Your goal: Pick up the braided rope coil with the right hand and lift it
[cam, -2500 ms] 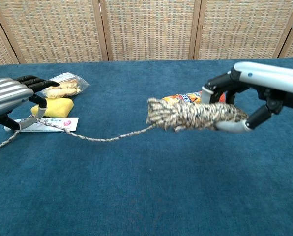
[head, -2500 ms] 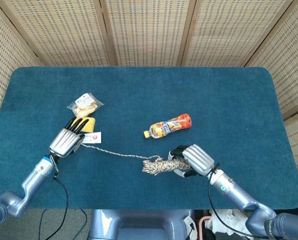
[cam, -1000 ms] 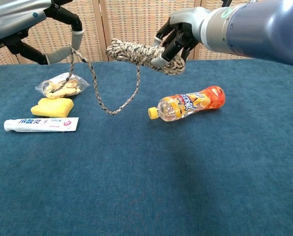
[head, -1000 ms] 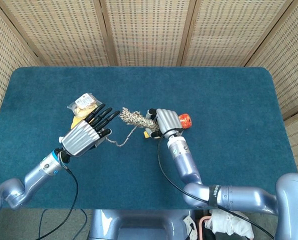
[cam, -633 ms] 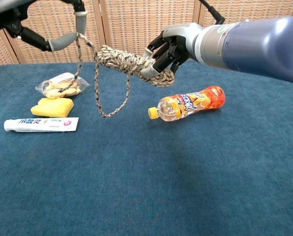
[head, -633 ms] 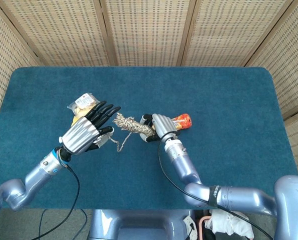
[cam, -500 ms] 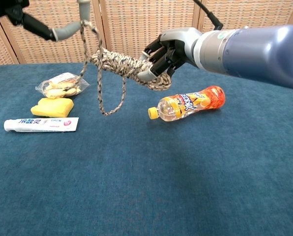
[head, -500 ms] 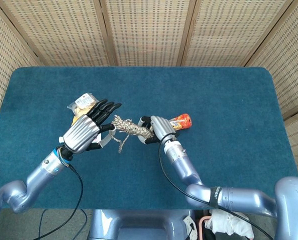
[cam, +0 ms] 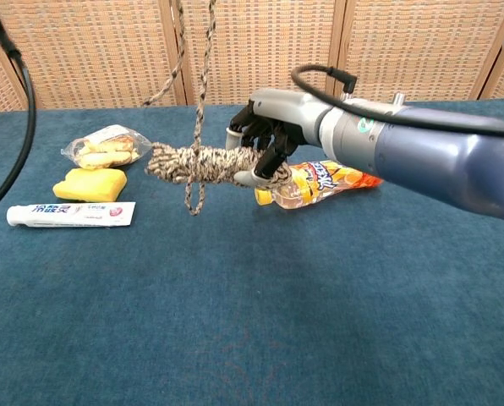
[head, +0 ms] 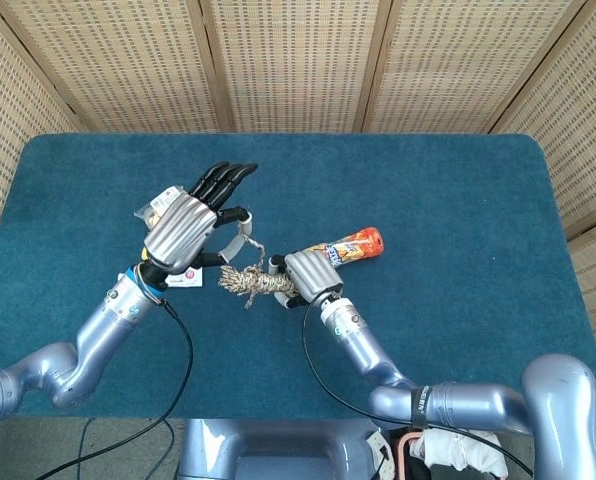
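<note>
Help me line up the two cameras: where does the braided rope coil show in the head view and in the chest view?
Head view: the braided rope coil sits left of centre, held by the right hand.
Chest view: the coil is upper left of centre, lifted off the table, in the right hand.
Shared landmark: the orange drink bottle lying just right of the coil.

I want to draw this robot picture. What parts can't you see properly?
- Left hand: chest view's top edge cuts it off.
- Bottle: right hand and arm partly cover it in the chest view.
- Snack bag: left hand mostly hides it in the head view.
- Tube: label too small to read.
</note>
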{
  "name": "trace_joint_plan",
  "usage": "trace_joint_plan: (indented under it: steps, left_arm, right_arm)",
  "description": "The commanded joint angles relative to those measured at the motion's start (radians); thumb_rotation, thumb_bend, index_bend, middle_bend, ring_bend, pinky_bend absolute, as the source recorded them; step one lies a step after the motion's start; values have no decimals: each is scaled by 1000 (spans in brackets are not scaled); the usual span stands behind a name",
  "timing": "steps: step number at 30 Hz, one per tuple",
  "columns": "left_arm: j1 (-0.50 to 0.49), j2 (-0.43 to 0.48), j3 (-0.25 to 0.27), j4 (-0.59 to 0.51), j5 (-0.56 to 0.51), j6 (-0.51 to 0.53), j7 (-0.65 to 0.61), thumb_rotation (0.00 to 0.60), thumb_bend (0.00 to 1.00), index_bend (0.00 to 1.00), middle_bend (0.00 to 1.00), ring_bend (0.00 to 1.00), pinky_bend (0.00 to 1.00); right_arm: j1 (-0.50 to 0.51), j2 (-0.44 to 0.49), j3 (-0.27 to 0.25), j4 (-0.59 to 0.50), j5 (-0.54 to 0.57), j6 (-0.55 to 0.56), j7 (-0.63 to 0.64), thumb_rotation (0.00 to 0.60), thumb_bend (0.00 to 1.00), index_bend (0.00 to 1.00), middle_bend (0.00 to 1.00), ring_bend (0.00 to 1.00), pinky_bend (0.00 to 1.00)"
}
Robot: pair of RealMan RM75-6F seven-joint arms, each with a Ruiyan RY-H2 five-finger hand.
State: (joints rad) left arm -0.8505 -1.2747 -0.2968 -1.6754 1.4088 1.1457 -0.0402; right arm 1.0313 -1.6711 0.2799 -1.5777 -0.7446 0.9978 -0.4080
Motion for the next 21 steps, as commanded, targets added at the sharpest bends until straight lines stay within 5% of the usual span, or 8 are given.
trace_joint_plan:
  steps: [1,11,21]
  left_arm:
    - [-39,-63,-38,66,-82,-50,-26,600,541,784,0,0,0]
    - [-76,-138,-89,264,-176,-75,-42,600,541,784,0,0,0]
    - [-56,-205,-91,434,-248,-164,-263,600,542,784,0,0,0]
  right_arm:
    - [4,-22,-48,31,-71,18,-50,600,748,669,626,433,520]
    - [-48,98,-35,-51,-212,-148,200,600,747,669,626,433,520]
    - [-135,244,21,-155,-324,-191,502,600,747,669,635,433,520]
